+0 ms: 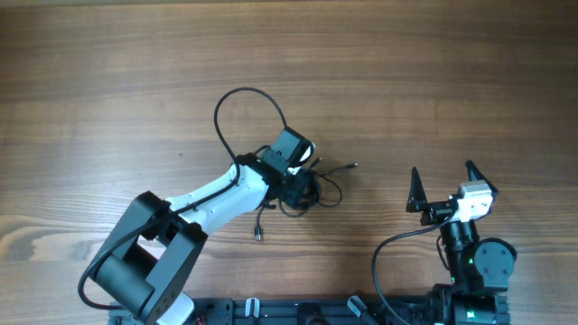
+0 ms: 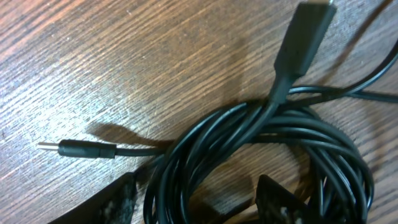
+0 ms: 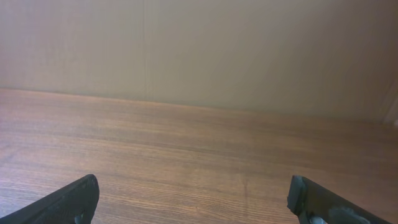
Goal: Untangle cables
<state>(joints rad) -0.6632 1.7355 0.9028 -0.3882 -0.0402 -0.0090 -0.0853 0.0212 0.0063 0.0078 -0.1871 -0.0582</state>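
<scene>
The cables point(image 1: 312, 191) lie bunched on the wooden table. One thin end point(image 1: 350, 166) points right and another end point(image 1: 258, 233) lies nearer me. My left gripper point(image 1: 296, 187) is down on the bunch. In the left wrist view the coiled black cords point(image 2: 249, 137) run between its open fingers point(image 2: 199, 202). A small jack plug point(image 2: 81, 149) lies to the left and a wide flat plug point(image 2: 305, 37) at the top. My right gripper point(image 1: 444, 185) is open and empty, apart from the cables, and it shows in the right wrist view point(image 3: 193, 199).
The wooden table point(image 1: 108, 81) fills most of the overhead view. The thicker black cable point(image 1: 388, 248) of the right arm curves by its base. The arm bases stand along the near edge. The right wrist view shows bare table point(image 3: 199, 149) and a plain wall.
</scene>
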